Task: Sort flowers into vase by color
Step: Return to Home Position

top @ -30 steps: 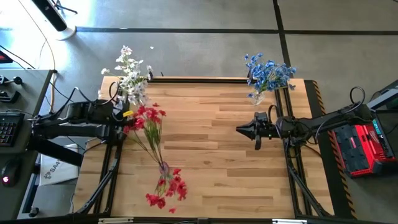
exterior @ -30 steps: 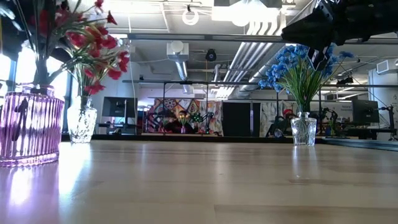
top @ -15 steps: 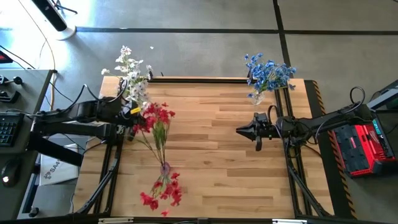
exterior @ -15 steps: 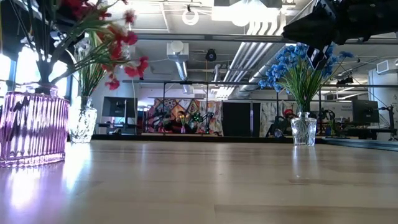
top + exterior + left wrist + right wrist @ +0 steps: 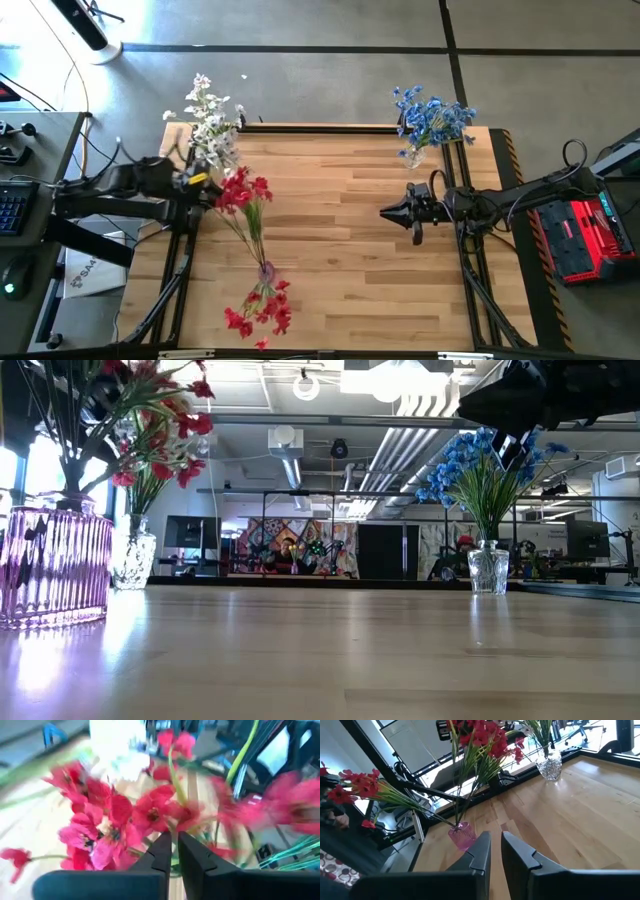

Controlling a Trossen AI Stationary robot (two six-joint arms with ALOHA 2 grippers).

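High view / purple vase: stood upright on the wooden surface.
High view / red flowers: stems in the purple vase, fanned in two bunches. One bunch leaned out to the left gripper, the other hung off the opposite side of the vase.
High view / left gripper: up the stems from the purple vase, at the edge of the leaning red bunch.
High view / white flowers: beyond the left gripper as seen from the purple vase.
High view / blue flowers: well apart from the purple vase, diagonally across the surface.
High view / right gripper: well apart from the purple vase, roughly between it and the blue flowers.
Low view / white-flower vase: clear glass, just behind the purple vase.
Low view / blue-flower vase: clear glass, far across the surface from the purple vase.
Left wrist view / left gripper jaws: drawn almost together with a slim gap, blurred red blossoms all round. Could not tell whether a stem sat between them.
Right wrist view / right gripper jaws: nearly together, nothing between them, pointed toward the purple vase.
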